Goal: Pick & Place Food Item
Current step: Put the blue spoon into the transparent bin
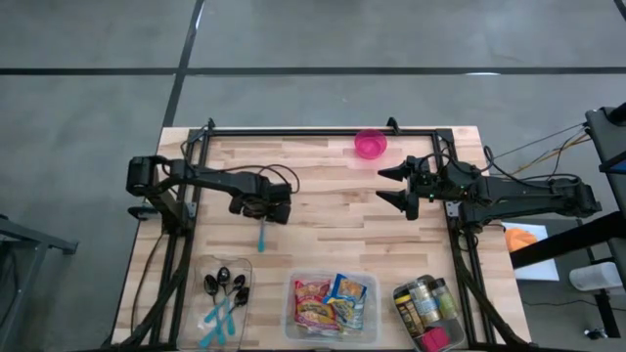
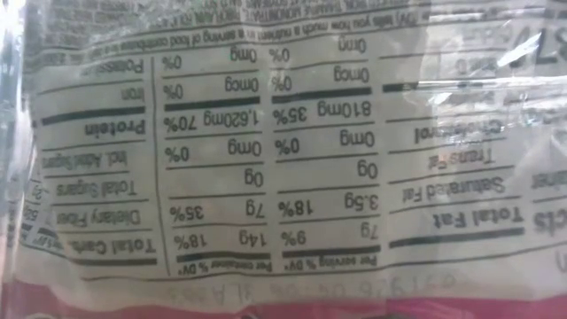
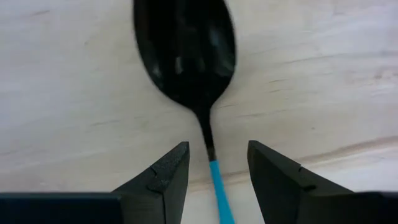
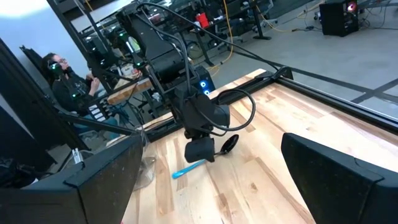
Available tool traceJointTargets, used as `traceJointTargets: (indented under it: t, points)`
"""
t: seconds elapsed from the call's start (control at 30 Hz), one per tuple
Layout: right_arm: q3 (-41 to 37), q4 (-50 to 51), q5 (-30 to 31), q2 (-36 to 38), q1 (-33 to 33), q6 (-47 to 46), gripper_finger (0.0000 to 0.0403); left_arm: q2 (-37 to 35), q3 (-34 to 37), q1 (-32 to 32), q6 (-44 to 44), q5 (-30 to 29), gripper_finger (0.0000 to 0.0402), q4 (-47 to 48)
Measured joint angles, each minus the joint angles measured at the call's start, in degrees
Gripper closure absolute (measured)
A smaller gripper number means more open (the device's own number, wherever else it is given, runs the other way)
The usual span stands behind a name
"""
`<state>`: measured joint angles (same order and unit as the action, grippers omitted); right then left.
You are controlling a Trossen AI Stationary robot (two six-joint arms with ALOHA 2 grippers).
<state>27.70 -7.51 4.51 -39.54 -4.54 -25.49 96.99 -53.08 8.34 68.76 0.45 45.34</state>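
Observation:
A spoon with a black bowl and a blue handle lies flat on the wooden table, left of the middle. My left gripper points down over it, open. Its fingers stand on either side of the spoon's neck, where black meets blue, without touching it. The right wrist view shows the same spoon below that gripper. Food packets lie in a clear container at the near edge. My right gripper hovers open and level at the right, holding nothing.
A pink bowl stands at the far edge. A clear tray with more spoons is at the near left, and a bin of jars at the near right. A packet's nutrition label fills the low view. A person sits beyond the table.

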Motion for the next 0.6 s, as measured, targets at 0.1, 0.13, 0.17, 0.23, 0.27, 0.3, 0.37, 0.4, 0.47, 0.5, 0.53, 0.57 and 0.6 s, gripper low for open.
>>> traceJointTargets:
  t: [0.1,0.13,0.17,0.23,0.27,0.3,0.37,0.4,0.47,0.5,0.53,0.57,0.6]
  points:
    - [-0.01,0.00,0.00,0.01,0.00,0.00,0.0022,0.00,0.29,0.00,1.93,-0.48,0.0238,0.14]
    - [-0.01,0.00,0.00,-0.01,0.00,0.02,0.0022,0.00,0.43,0.00,2.26,-0.54,0.0238,0.15]
    - [-0.02,0.00,0.00,-0.01,0.00,0.02,0.0022,-0.02,0.62,0.00,2.58,-0.68,0.0238,-0.08]
    - [-0.02,0.00,0.00,-0.01,0.00,0.00,0.0022,-0.08,1.14,0.00,3.58,-0.66,0.0238,-0.74]
    - [-0.01,0.00,0.00,-0.01,0.00,0.01,0.0022,-0.09,1.37,0.00,4.17,-0.66,0.0240,-0.85]
    - [-0.01,0.00,0.00,0.01,0.00,0.01,0.0022,-0.09,1.64,0.00,4.79,-0.65,0.0243,-1.26]
    - [-0.01,0.00,0.00,-0.01,-0.02,0.00,0.0022,-0.21,2.30,0.00,5.79,-0.45,0.0255,-2.33]
    - [-0.02,0.00,0.00,-0.01,-0.02,0.00,0.0022,-0.31,2.59,0.00,6.28,-0.40,0.0264,-2.65]
    - [-0.02,0.00,0.00,0.01,-0.02,0.02,0.0022,-0.37,2.89,0.00,6.73,-0.17,0.0285,-3.03]
    - [0.00,0.00,0.00,0.01,-0.02,0.00,0.0022,-0.37,2.90,0.00,6.69,-0.10,0.0296,-3.18]
    - [0.00,0.00,0.00,0.01,-0.02,0.00,0.0022,-0.37,2.91,0.00,6.52,-0.01,0.0306,-3.36]
    - [-0.01,0.00,0.00,-0.01,-0.02,0.01,0.0022,-0.37,2.91,0.00,6.47,0.02,0.0316,-3.53]
    - [-0.01,0.00,0.00,0.00,-0.02,0.01,0.0022,-0.37,2.91,0.00,6.46,0.02,0.0326,-3.65]
